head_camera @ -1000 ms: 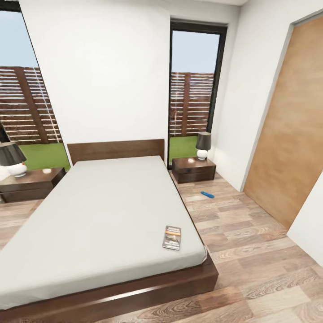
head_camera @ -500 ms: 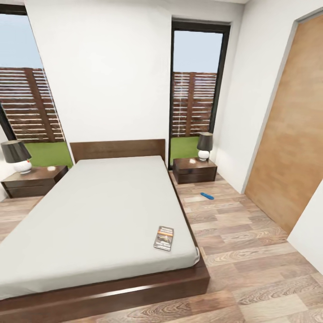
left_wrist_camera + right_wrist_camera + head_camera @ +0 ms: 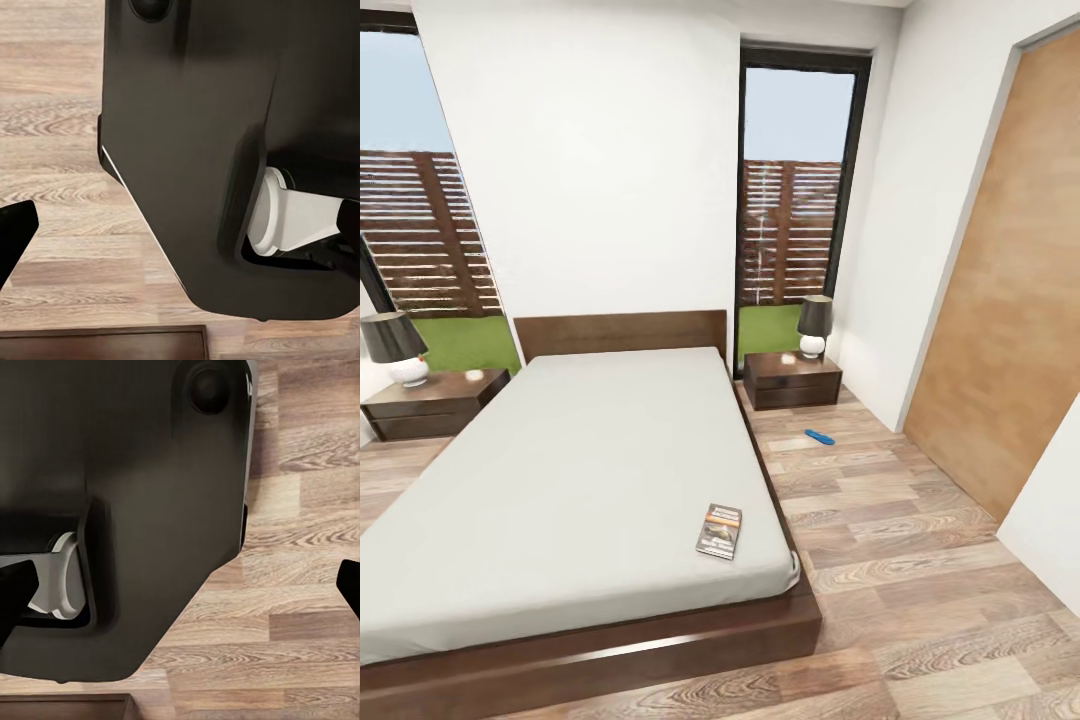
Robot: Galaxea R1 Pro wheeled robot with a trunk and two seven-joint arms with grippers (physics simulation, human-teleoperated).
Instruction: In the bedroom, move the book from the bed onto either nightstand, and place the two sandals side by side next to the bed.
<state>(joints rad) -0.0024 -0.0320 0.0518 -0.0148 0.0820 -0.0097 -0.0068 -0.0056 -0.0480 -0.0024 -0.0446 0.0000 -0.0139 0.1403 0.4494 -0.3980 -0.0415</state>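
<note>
Thin dark paperback book (image 3: 719, 530) low centre on off-white mattressed bed (image 3: 580, 460), blue sandal (image 3: 820, 437) on floor right of it, tools' openness unclear.

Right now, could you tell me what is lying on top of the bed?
The book lies flat on the bed's bare mattress near its foot-end corner. Nothing else rests there. What is under the bed is hidden by its frame.
</note>
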